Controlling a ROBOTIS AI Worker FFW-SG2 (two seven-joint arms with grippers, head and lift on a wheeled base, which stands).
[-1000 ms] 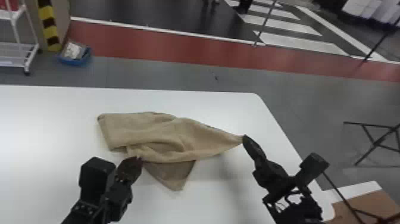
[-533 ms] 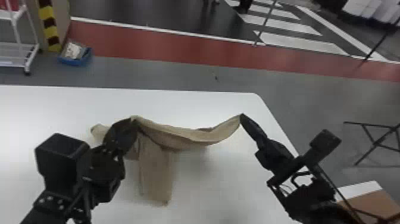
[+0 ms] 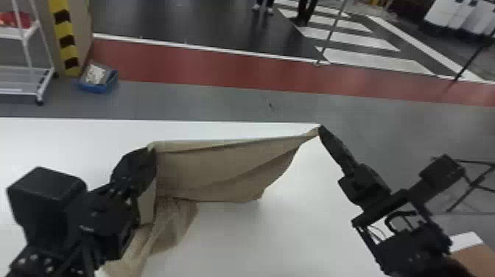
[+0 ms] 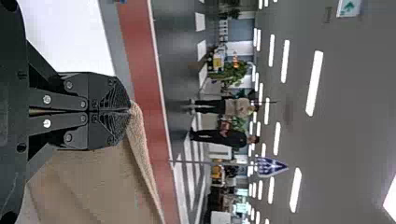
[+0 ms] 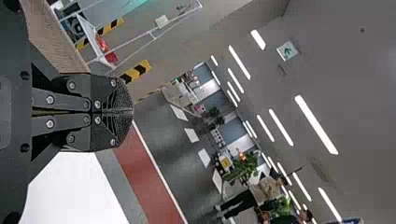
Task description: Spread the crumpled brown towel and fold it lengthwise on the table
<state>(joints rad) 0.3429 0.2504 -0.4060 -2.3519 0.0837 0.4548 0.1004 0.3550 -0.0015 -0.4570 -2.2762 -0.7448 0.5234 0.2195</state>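
Observation:
In the head view my left gripper (image 3: 150, 151) is shut on one upper corner of the brown towel (image 3: 221, 167). My right gripper (image 3: 319, 129) holds the opposite corner at the right. Between them the top edge runs nearly straight, and the cloth hangs in soft diagonal folds. Its lower left part trails down behind and below my left arm. In the left wrist view the closed left gripper (image 4: 130, 111) pinches the towel (image 4: 100, 182). In the right wrist view the right gripper (image 5: 132, 112) is closed, with towel cloth (image 5: 58, 39) beside it.
The white table (image 3: 294, 235) lies under both arms. On the floor beyond it are a blue bin (image 3: 98, 79) and a white rack (image 3: 40, 86) at the left. A black folding stand (image 3: 475, 184) is at the right, near a brown board (image 3: 475, 259).
The towel has gone from lying on the table to hanging between the grippers. My left gripper has taken hold of a corner, and both grippers have risen with the cloth.

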